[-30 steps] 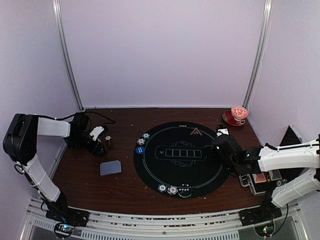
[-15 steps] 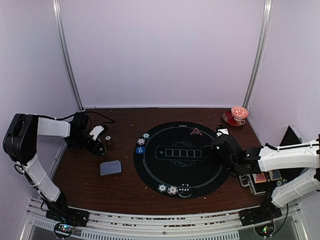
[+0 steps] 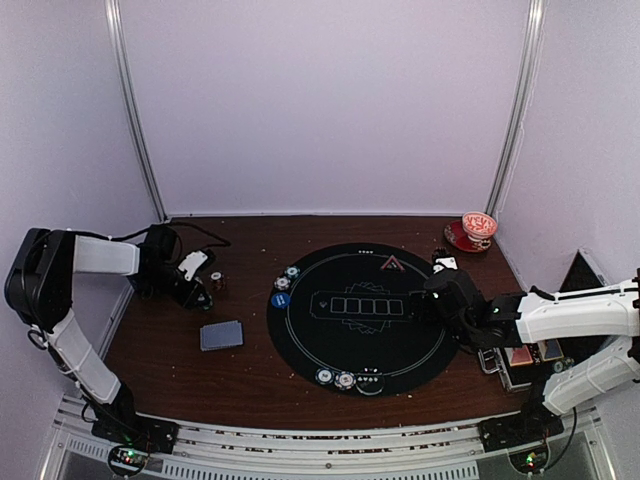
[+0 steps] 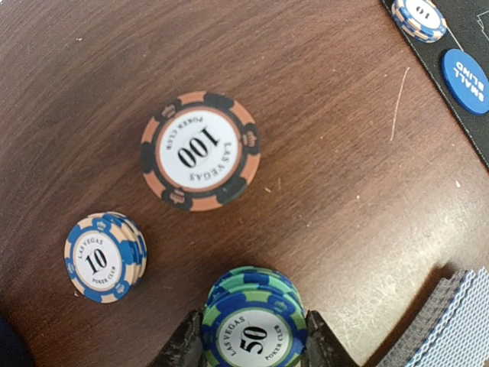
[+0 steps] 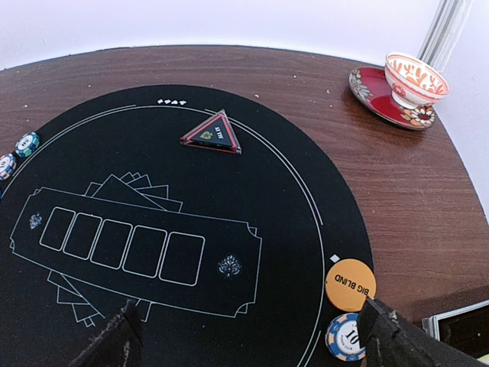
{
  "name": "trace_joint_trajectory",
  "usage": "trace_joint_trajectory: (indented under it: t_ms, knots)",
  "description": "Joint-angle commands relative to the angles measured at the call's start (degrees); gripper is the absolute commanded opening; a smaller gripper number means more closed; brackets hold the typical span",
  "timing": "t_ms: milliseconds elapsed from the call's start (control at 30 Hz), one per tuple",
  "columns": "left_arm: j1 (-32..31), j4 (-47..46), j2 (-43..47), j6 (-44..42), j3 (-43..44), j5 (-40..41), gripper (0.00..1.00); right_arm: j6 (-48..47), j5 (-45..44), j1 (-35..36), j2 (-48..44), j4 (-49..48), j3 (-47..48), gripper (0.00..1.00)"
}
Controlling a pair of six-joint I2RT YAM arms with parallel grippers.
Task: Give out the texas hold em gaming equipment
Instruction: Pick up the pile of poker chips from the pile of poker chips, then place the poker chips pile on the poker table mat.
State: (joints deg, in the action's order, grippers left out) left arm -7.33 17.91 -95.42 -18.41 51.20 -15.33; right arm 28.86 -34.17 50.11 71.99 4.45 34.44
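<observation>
Pinching the 50 chip stack [image 4: 254, 330] on the tabletop [image 4: 344, 229], left jaws clamped on its sides, near the 10 chips [image 4: 103, 258] and 100 chip [image 4: 200, 151]. Holding right jaws wide apart, empty, over the mat [image 5: 267, 336] by the orange disc [image 5: 350, 284]. Next, likely: lifting the stack clear and carrying it to a seat on the mat.

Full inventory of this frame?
poker mat: one, black, centre
50-chip stack: one, green, in left tool
10-chip stack: one, blue, left of mat
100 chip: one, black, beside it
card deck: one, grey, left of mat
Small Blind disc: one, blue, mat's left edge
left chips: two, mixed, beside it
Big Blind disc: one, orange, mat's right edge
10 chip: one, blue, beside it
triangle marker: one, red, far mat
near chips: few, mixed, mat's near edge
cup and saucer: one, red, far right
metal case: one, silver, right of mat
left tool: shut on 50-chip stack
right tool: open, over mat
</observation>
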Motion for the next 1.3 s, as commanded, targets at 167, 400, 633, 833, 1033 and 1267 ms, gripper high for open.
trace_joint_trajectory:
  t_ms: [167,400,633,833,1033,1267]
  knots:
    - [0.34,0.91,6.55,-1.59,-0.75,-2.84,0.29,0.49,-0.19,-0.22,0.08,-0.39,-0.24,1.00]
    - [-0.60,5.02,11.13,-2.59,1.15,-6.25,0.29,0.41,-0.44,-0.27,0.21,-0.76,-0.51,1.00]
    - [-12.62,6.75,14.07,-1.64,3.61,-1.15,0.30,1.05,-3.40,-0.50,-1.24,0.17,-0.64,1.00]
    - [-26.26,10.19,7.05,0.05,12.99,2.51,0.30,3.82,-8.02,-3.17,-6.60,1.59,-2.64,1.00]
    - [-38.06,13.83,-4.12,0.51,25.94,4.30,0.31,8.77,-13.26,-7.89,-15.77,3.57,-6.31,1.00]
    - [-48.46,19.36,-18.48,0.31,44.90,5.46,0.31,14.51,-20.90,-9.84,-27.99,7.87,-9.05,1.00]
